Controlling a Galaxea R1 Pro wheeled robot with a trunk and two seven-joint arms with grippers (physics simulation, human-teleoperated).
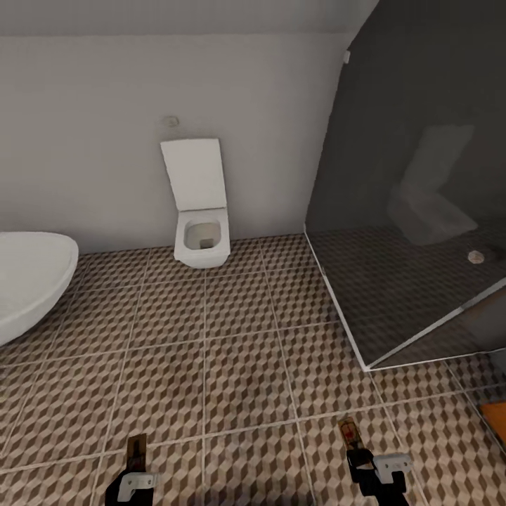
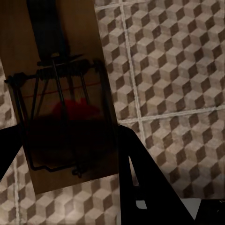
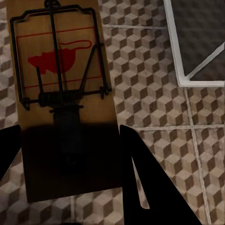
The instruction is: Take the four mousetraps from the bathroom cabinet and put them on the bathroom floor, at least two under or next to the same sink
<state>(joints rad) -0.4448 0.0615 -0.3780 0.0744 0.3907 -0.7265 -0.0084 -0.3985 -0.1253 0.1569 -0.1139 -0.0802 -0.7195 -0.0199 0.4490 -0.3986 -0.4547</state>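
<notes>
My left gripper [image 1: 135, 472] is clamped on one mousetrap [image 2: 58, 93], my right gripper [image 1: 367, 465] on another mousetrap [image 3: 63, 93], both held above the bathroom floor [image 1: 232, 351]; farther off stand a toilet [image 1: 200, 211] and a glass shower enclosure [image 1: 414, 211]

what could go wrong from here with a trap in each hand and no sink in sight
1. The left gripper and right gripper each hold a mousetrap by one end only, so a jolt might shake one loose.
2. Dropping them here by the toilet and glass shower screen would likely leave them away from any sink.
</notes>
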